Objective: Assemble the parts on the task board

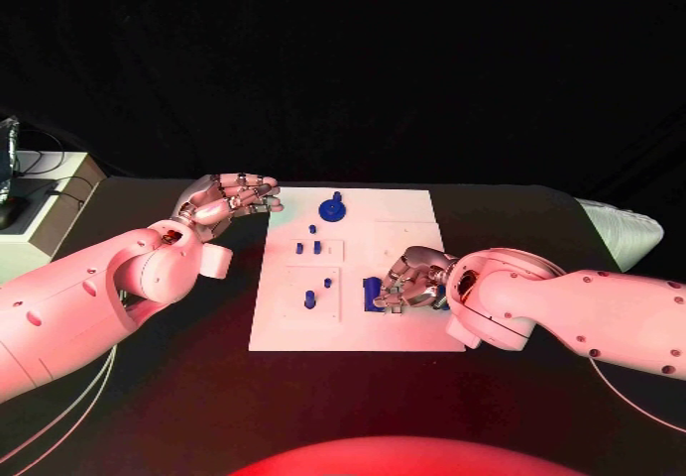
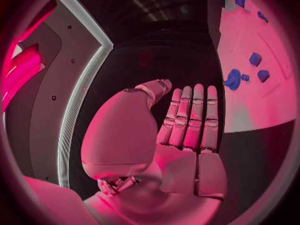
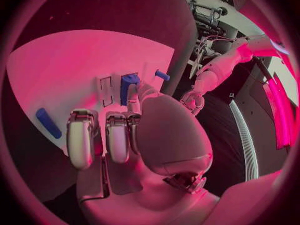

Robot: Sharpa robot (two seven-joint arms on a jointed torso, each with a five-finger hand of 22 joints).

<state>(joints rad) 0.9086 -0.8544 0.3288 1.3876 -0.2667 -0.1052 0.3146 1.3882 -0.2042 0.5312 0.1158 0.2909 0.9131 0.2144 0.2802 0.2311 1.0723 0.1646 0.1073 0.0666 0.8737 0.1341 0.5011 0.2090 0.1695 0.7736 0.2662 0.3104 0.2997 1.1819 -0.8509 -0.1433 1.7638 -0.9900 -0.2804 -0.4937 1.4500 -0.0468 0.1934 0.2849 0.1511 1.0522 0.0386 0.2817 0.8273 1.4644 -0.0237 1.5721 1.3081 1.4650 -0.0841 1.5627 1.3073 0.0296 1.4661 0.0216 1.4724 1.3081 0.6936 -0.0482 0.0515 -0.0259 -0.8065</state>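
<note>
At upper left of the head view, the left hand (image 1: 229,201) hovers empty, fingers loosely curled, just beside the white task board (image 1: 407,213). Right of centre, the right hand (image 1: 413,279) pinches an upright blue part (image 1: 373,295): seemingly light, rigid, smooth; best gripped mid-body.

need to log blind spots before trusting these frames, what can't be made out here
- Head view: the right hand covers part of the blue part near the task board; whether it grips it is unclear.
- Right wrist view: own fingers hide that contact.
- Head view: small pegs too small to tell shapes.
- Left hand hovers beside the board, holding nothing.
</note>
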